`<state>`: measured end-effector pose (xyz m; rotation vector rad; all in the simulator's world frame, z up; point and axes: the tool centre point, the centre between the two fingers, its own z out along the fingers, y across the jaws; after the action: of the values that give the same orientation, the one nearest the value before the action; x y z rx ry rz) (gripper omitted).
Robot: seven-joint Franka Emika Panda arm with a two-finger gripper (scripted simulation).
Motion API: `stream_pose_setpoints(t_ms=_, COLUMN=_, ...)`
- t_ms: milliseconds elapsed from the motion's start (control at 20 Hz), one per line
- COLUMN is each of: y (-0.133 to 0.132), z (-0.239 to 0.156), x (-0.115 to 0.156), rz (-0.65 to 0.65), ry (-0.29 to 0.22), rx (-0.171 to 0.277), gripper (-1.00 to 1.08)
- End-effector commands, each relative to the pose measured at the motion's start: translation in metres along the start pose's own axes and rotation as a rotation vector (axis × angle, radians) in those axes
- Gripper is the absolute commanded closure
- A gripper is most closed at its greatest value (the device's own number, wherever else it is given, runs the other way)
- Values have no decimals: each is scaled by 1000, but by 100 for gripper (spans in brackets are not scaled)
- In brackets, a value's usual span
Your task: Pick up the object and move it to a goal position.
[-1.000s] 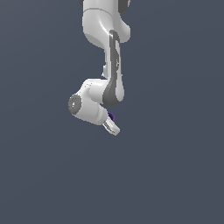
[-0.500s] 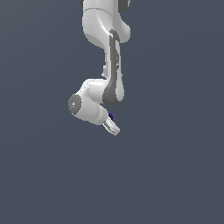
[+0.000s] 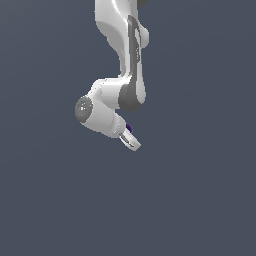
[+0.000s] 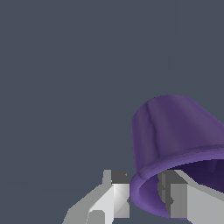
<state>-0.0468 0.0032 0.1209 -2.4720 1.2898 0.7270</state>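
Between the earlier exterior pictures and the present one, a small change in pose can be made out: the arm [image 3: 125,60] hangs in a bent posture with the wrist somewhat higher against the plain grey background, and the gripper [image 3: 131,142] points nearly the same way, toward about five o'clock. This is taken to mean that the carry is under way. No goal marker is shown in either view, so how far the task has come cannot be judged from position alone.

In the exterior view, the object [image 3: 129,128] is seen only as a small dark purple patch just beside the gripper, at about eleven o'clock from the fingertips, and no desk or other support is visible beneath it.

In the wrist view, the object [image 4: 175,144] appears as a purple cup-like form with a rimmed open end, and its rim passes between the two fingers [image 4: 114,194]. The jaws are thus judged to be clamped on the wall of the object, one finger outside and one inside. The grasp is held to be intact, and the lift is regarded as done; transport to the goal is regarded as what remains.
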Motion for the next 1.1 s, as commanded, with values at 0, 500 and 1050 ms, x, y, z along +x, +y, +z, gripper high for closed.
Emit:
stream_pose_setpoints(t_ms=0, y=-7, z=-20, x=-14, rz=-1, ry=2, rx=1, gripper=108)
stream_pose_setpoints(t_ms=500, y=-37, z=-107, x=-74, rz=-1, ry=2, rx=0, gripper=108)
stream_pose_setpoints(t_ms=1050, y=-58, z=-158, x=-107, rz=-2, ry=1, rx=2, gripper=108)
